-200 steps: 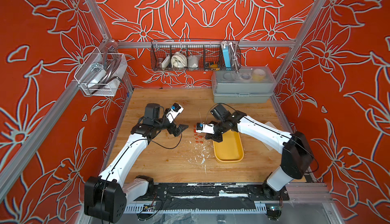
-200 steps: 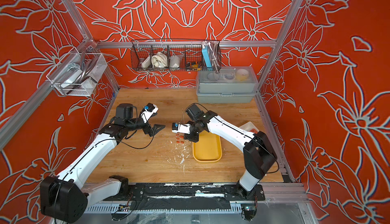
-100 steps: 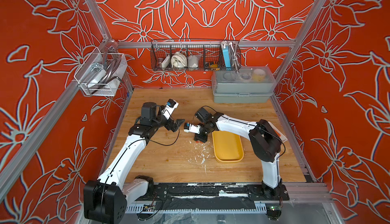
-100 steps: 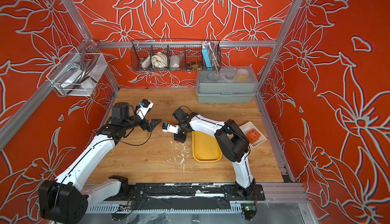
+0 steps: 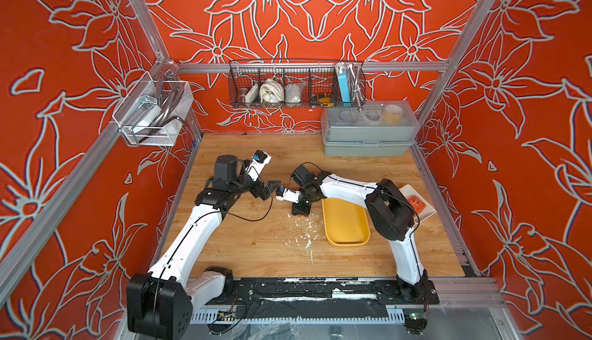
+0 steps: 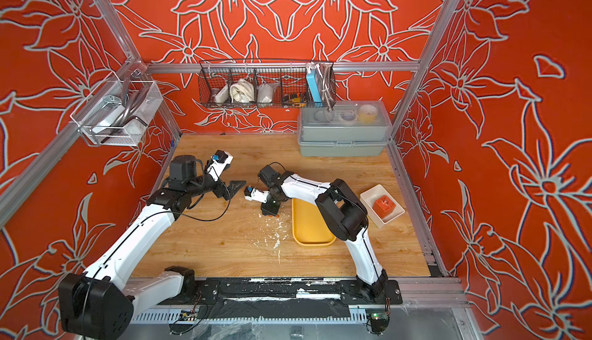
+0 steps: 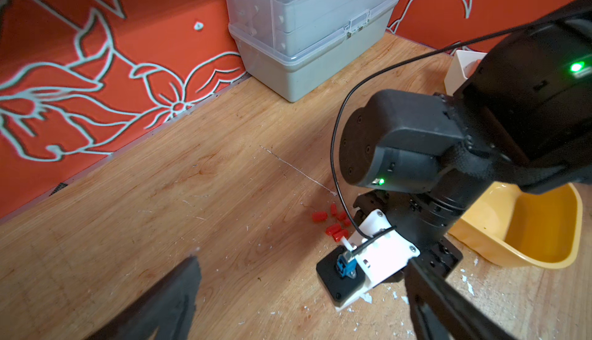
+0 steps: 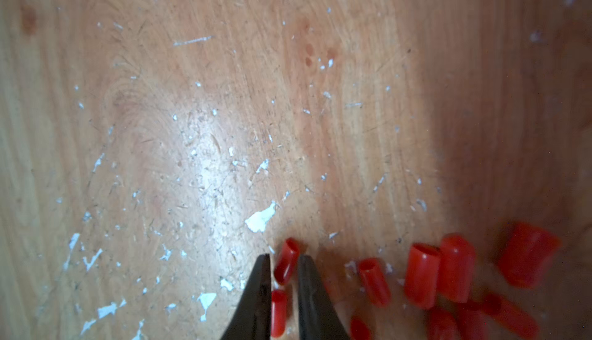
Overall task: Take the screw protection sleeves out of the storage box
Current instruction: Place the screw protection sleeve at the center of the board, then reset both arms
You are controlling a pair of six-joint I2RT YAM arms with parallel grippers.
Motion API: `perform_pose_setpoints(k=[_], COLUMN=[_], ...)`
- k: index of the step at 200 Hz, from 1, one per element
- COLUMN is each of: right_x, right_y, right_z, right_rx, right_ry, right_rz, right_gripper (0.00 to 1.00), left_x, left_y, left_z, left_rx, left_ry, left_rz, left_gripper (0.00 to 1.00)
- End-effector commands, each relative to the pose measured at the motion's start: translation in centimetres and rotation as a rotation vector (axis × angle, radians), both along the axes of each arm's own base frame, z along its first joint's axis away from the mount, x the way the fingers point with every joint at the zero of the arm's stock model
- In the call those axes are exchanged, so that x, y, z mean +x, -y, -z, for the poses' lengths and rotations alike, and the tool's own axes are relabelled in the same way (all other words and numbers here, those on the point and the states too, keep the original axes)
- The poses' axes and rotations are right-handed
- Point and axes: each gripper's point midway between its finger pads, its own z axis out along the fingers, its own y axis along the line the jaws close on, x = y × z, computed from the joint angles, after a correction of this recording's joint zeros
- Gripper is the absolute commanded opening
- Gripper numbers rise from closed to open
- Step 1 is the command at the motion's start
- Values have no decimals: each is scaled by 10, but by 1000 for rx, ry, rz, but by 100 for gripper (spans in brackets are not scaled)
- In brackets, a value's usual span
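Several tiny red screw protection sleeves (image 8: pixel 419 274) lie in a loose heap on the wooden table, left of the yellow storage box (image 5: pixel 345 226), which shows a bare floor in both top views. My right gripper (image 8: pixel 284 258) points down at the heap (image 7: pixel 333 223). Its jaws are open a narrow gap, and one sleeve (image 8: pixel 287 260) lies on the table between the tips, with another behind it. In a top view the right gripper (image 5: pixel 299 212) stands just off the box's far left corner. My left gripper (image 7: pixel 302 260) hovers open and empty to the left (image 5: pixel 274 185).
A grey lidded box (image 5: pixel 368 130) stands at the back right. A white dish (image 5: pixel 404 192) holding an orange-red block sits at the right edge, behind my right elbow. White flecks (image 5: pixel 307 242) litter the wood in front of the heap. A wire basket (image 5: pixel 296 83) hangs on the back wall.
My right arm folded its elbow in and the gripper came down and left to the heap beside the box. Its jaws went from shut to slightly apart. The left gripper drew back a little.
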Motion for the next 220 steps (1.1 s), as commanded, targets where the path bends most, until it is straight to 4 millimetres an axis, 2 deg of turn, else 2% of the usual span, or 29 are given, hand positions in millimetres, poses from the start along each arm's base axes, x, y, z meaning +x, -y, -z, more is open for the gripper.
perform_pose_setpoints(k=[1,57,79,102,141,181,211,216,220], right_x=[-1,-8,-8,-1,20,47,57,58,59], right_y=[3,14,29,55,114,201,263,273,280], right_z=[-9,-58,-79,-98,-128,-147,-159,-162,-163], right_rx=[-19,42,61,64,62,-17,-102,-111,-116], right_ry=[15,56,82,120,208,399,493,508,521], right_rz=[-11,-45,-35,4,146,385,570,603,630], right_gripper=[22,27,28,30,37,52,71,79,94], left_x=[-4,-7,-9,-10,-17,-12,-1,1,3], left_y=[2,7,9,12,22,15,-3,-6,-9], left_z=[1,-1,-1,-1,0,7,7,6,6], left_rx=[-16,-40,-52,-65,-108,-68,10,21,30], left_ry=[1,-8,-17,-21,-42,-32,13,21,27], left_rz=[25,55,65,78,144,102,-3,-25,-42], left_gripper=[98,98,98,98,98,98,98,98,98])
